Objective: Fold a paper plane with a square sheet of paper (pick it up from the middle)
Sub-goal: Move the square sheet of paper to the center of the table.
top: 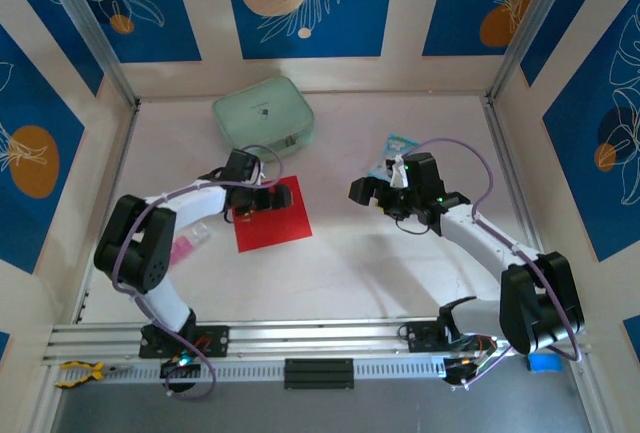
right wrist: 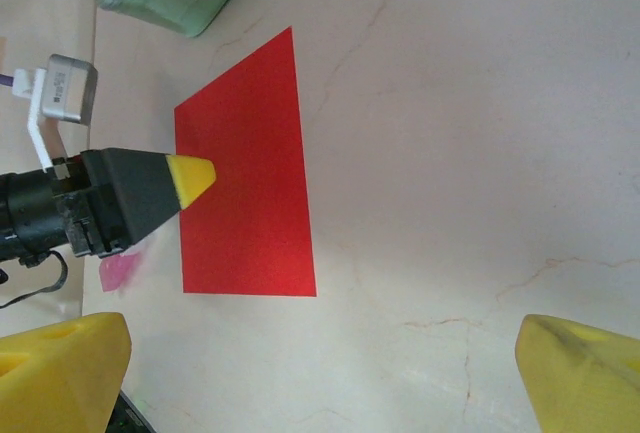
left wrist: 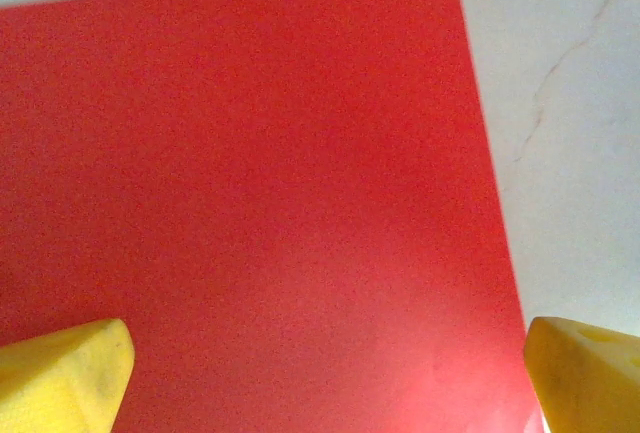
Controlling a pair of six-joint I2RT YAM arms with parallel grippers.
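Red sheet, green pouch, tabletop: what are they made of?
Red sheet: thin paper, matte, lying dead flat with crisp straight edges. Green pouch: looks like soft translucent plastic or silicone, slightly glossy, with rounded corners; can't be sure. Tabletop: marble-look, pale with fine veins, smooth; possibly laminate.

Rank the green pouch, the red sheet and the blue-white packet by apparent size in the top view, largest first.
1. green pouch
2. red sheet, not far behind; the left gripper covers part of it
3. blue-white packet, clearly smallest, its lower part hidden
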